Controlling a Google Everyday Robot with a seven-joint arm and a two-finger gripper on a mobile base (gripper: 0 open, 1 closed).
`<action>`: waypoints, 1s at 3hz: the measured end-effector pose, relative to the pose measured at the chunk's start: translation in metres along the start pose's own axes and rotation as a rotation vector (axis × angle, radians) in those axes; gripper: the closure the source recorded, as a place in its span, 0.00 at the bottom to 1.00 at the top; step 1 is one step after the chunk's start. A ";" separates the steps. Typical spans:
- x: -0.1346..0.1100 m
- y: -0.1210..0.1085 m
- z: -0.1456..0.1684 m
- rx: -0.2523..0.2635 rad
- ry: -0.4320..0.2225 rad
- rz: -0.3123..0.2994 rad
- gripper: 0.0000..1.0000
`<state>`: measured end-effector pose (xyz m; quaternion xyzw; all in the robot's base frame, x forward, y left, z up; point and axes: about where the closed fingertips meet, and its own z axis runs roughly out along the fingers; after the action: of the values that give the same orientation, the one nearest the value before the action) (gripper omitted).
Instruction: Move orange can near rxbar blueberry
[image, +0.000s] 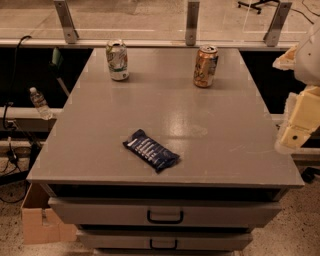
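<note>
The orange can (205, 66) stands upright at the far right of the grey cabinet top (225, 130). The rxbar blueberry (151, 150), a flat dark blue wrapper with white text, lies at the front middle, angled. My gripper (298, 125) is at the right edge of the view, beyond the right side of the cabinet top, well right of the can and the bar and touching neither.
A white-and-green can (117, 60) stands upright at the far left. The cabinet has drawers with dark handles (165, 217) at its front. A cardboard box (40, 220) sits on the floor at the lower left. A plastic bottle (39, 102) lies left of the cabinet.
</note>
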<state>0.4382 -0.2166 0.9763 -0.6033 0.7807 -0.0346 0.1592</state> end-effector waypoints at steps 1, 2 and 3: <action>0.000 0.000 0.000 0.000 0.000 0.000 0.00; 0.003 -0.024 0.019 0.000 -0.052 0.041 0.00; 0.004 -0.072 0.052 0.011 -0.148 0.095 0.00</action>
<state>0.5192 -0.2330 0.9439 -0.5657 0.7942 0.0135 0.2213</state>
